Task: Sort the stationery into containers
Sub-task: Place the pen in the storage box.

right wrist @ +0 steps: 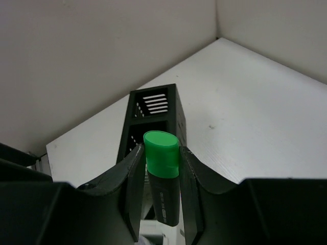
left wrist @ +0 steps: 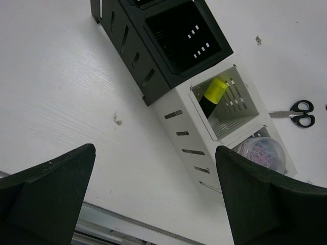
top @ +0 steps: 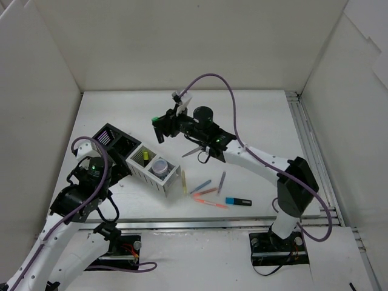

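The containers lie in a slanted row, black boxes [top: 115, 140] [left wrist: 173, 35] [right wrist: 153, 109] joined to white boxes [top: 151, 173] [left wrist: 179, 117]. One white box holds a yellow highlighter [top: 146, 155] [left wrist: 214, 92], the one beside it a clear round jar [top: 160, 165] [left wrist: 263, 153]. My right gripper [top: 159, 128] [right wrist: 161, 150] hangs above the table behind the white boxes, shut on a green highlighter [top: 156, 119] [right wrist: 162, 153], cap up. My left gripper [top: 112, 177] [left wrist: 154, 150] stands wide open and holds nothing, just in front of the row. Scissors [top: 197, 151] [left wrist: 299, 113] lie right of the boxes.
Several thin pens [top: 206, 193], a yellow one [top: 183, 180] and a blue highlighter [top: 238, 201] lie loose on the table right of the white boxes. White walls close in the table at left, back and right. A metal rail [top: 212, 224] runs along the near edge.
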Available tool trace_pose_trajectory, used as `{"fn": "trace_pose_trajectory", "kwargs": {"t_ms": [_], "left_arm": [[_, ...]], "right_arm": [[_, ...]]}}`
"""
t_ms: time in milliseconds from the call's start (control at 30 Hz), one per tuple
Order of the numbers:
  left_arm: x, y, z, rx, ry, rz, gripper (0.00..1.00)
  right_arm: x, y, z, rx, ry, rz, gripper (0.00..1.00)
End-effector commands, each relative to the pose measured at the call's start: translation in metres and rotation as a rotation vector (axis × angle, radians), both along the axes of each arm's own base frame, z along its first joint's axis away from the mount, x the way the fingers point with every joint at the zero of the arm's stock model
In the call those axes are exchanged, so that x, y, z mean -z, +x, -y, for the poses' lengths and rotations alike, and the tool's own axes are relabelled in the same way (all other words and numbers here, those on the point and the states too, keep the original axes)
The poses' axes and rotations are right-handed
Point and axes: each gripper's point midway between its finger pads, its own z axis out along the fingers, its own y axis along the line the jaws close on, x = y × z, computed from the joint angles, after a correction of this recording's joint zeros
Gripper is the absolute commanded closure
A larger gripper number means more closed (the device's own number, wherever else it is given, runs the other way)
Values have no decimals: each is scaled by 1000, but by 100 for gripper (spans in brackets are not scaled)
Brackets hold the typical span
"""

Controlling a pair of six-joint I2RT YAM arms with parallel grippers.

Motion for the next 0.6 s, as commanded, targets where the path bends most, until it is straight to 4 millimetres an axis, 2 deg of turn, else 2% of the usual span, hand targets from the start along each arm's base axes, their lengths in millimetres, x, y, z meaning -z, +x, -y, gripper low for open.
{"fn": "trace_pose_trajectory", "kwargs": {"t_ms": [0,33,133,167,233,367,433,500,567], "left_arm": [[-8,-4,-8,-71,-37,19,1],[-7,-4,-7,-68,-39,16,0],[-4,-4,-3,-42,-44,10,0],[-3,-3,-2,-34,-44,11,1],[-2,-3,0,-24,-46,8,0],[-2,-4,-3,-37,-40,2,1],[-3,-3,-2,-31,-45,14,1],[-7,-1,0,-14,-48,32,0],[-8,-1,2,3,-45,33,1]], "right_arm": [[-66,-11,-37,-113,148,206,100],[-51,-7,-49,-124,148,177,100],[-53,-15,-69,-202,191,170,100],[-42,-15,-79,-229,186,146,100],[-39,-24,-90,-261,193,140,100],[-16,-29,-94,-257,163,111,100],[-1,-30,-92,-245,142,88,97],[7,-31,-90,-241,136,67,84],[5,-33,-88,-245,140,69,67]]}}
